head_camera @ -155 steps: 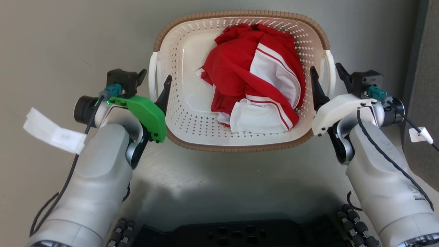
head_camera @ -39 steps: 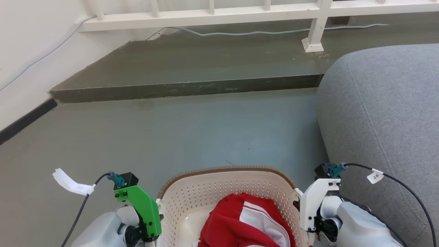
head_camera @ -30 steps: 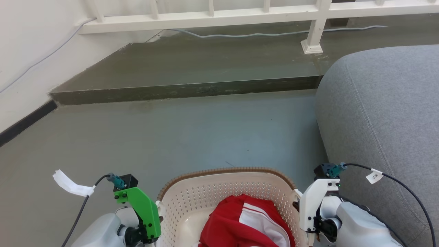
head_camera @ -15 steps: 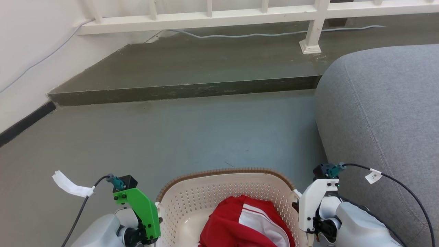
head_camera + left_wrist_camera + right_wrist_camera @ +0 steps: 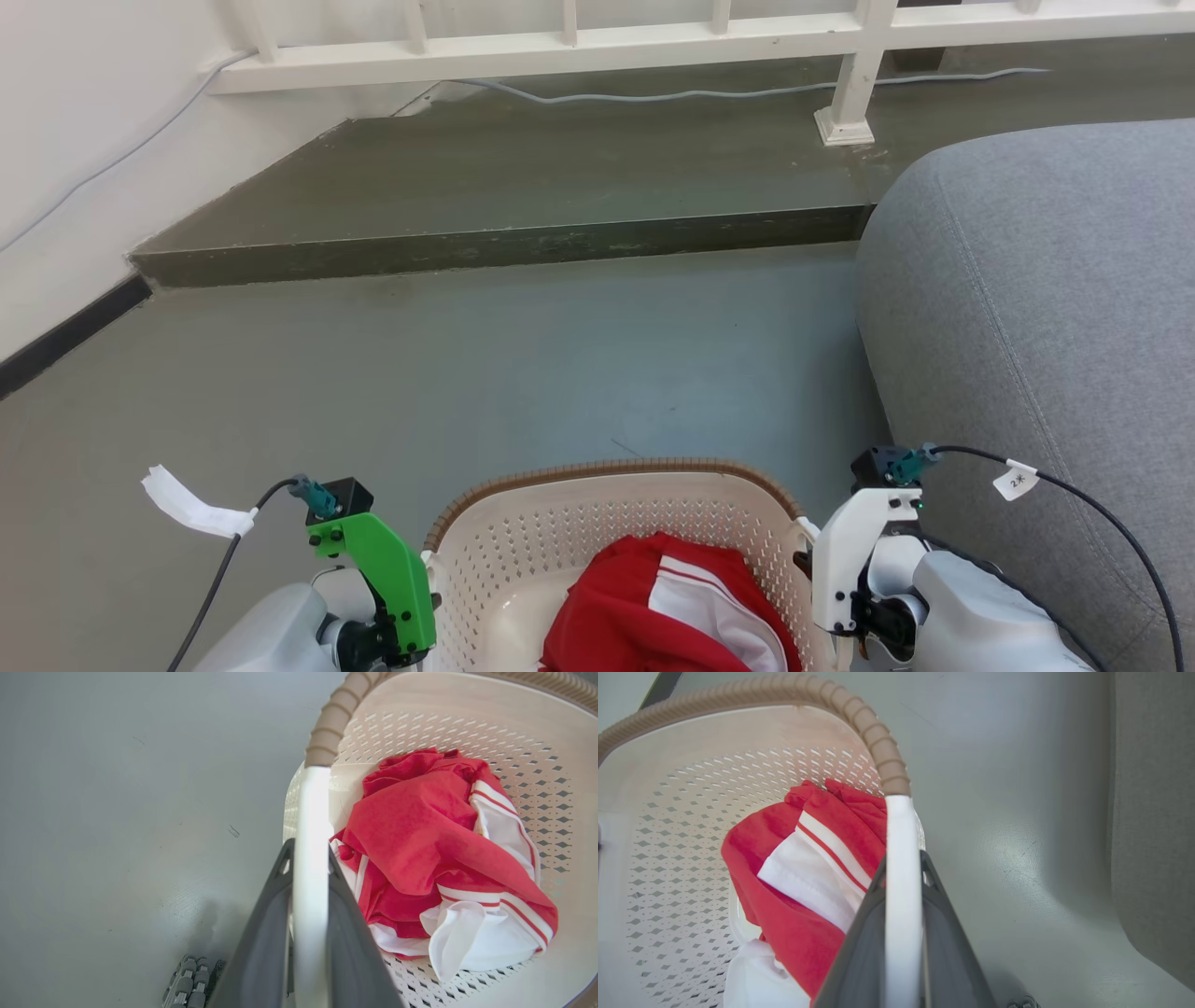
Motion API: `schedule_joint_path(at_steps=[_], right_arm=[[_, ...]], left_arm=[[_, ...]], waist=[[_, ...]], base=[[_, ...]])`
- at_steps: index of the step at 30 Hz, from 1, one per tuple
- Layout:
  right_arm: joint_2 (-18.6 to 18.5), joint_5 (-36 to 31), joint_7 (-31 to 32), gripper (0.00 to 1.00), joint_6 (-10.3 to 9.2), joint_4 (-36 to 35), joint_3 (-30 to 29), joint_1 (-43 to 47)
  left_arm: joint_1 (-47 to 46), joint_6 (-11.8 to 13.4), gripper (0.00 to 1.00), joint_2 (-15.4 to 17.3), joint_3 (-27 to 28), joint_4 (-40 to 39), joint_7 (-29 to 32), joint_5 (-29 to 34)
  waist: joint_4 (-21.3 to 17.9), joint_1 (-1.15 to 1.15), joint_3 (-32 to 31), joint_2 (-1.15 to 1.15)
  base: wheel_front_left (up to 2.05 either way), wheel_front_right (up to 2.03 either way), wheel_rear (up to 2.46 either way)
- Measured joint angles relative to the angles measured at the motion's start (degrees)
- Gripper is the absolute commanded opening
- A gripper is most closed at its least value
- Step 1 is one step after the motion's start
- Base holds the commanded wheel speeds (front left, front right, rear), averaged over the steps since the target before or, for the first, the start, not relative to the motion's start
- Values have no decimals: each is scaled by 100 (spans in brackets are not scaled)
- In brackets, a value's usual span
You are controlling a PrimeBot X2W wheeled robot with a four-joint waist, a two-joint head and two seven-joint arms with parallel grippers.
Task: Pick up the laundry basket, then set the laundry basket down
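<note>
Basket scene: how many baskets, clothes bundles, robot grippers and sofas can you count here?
Basket: 1
Clothes bundle: 1
Grippers: 2, left gripper and right gripper
Sofa: 1
Total: 5

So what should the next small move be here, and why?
Probably lower the basket straight down onto the floor: the left hand and right hand each clamp one of its handles, it looks lifted, and the sofa sits close on the right.
</note>
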Motion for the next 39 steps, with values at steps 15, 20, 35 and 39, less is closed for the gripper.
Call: schedule_joint_path(at_steps=[15, 20, 35, 39], right_arm=[[-7, 48, -185, 0, -3, -89, 69, -71], [-20, 44, -398, 0, -26, -116, 71, -243], [-37, -225, -1230, 0, -277, -279, 75, -932], [-59, -274, -1397, 0, -327, -282, 80, -1095]], left_arm=[[-24, -1, 0, 22, -1, 32, -286, 10], [-268, -1, 0, 31, -19, -3, -428, 63], [-1012, -18, 0, 136, -97, -115, -1191, 414], [-1205, -19, 0, 136, -118, -107, -1351, 472]], waist=[[-10, 0, 208, 0], [-17, 0, 427, 0], [-9, 0, 1440, 0], [4, 1, 1758, 0]], base=[[0, 0, 0], [0, 0, 0], [0, 0, 0], [0, 0, 0]])
